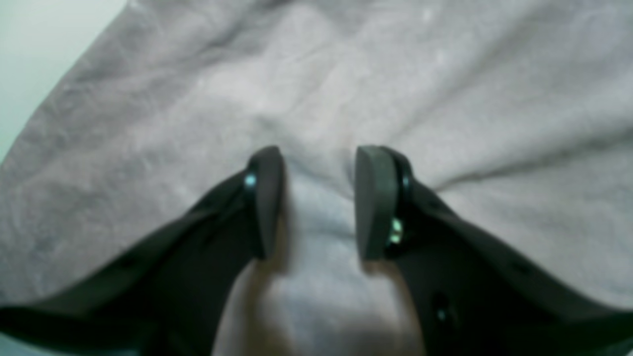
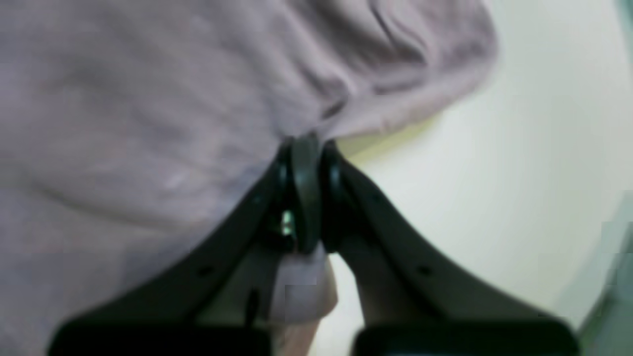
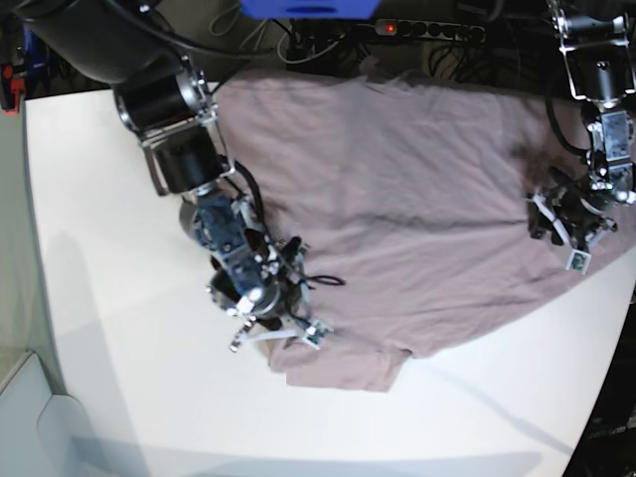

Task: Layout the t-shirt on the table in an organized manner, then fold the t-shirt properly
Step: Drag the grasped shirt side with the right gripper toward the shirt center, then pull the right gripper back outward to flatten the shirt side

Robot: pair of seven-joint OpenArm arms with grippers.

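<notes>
While the t-shirt [image 3: 417, 199] lies spread on the worktop [image 3: 119, 397], its edge is clamped in the right gripper [image 2: 306, 148]; left gripper [image 1: 319, 198] jaws stand apart, held above the cloth. Risk: thin, apparently single-layer pinch slipping when pulled, bunching.

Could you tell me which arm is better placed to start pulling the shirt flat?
Probably the right: its claw is shut on the dusty mauve cotton t-shirt at its edge, while the left claw stands open over the cloth.
</notes>
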